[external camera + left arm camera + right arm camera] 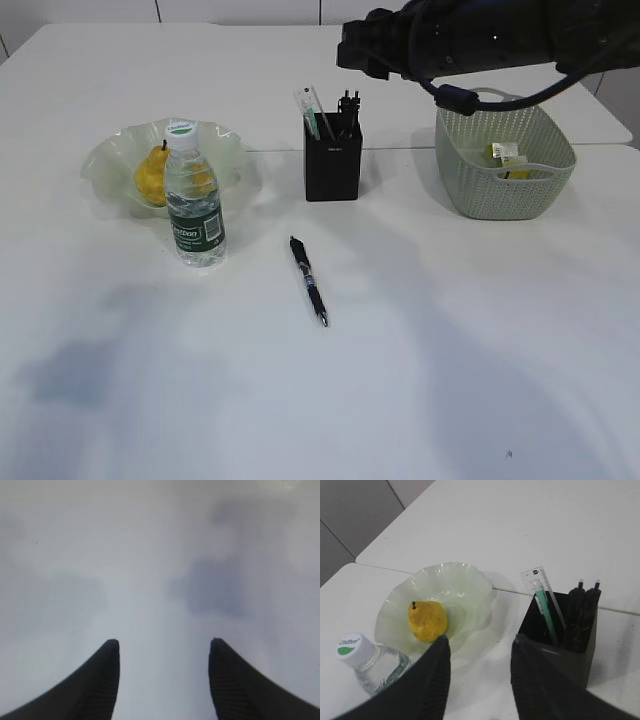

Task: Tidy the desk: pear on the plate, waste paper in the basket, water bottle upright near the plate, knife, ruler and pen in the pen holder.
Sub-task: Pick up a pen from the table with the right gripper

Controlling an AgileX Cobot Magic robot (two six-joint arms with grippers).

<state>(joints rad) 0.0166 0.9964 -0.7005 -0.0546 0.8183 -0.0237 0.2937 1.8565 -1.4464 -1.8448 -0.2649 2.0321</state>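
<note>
While the right arm reaches in from the upper right of the exterior view, high above the table, its gripper hangs with its jaws apart and nothing between them. From that wrist's camera, the pear lies on the plate at about ten o'clock from the fingertips, the bottle stands at about nine o'clock with its white cap up, and the pen holder sits at about two o'clock, close beside the right finger.

Seen from the exterior view, the pen lies flat on the table, at about six o'clock from the pen holder and at about four o'clock from the bottle. That holder already carries a ruler, a green-handled tool and some dark pens. At about three o'clock from the holder stands the basket, with bits of waste paper inside. Upright, the bottle touches the front edge of the plate, where the pear rests.

Over bare tabletop, the left gripper shows both fingers apart and empty; no task thing appears in its view.
</note>
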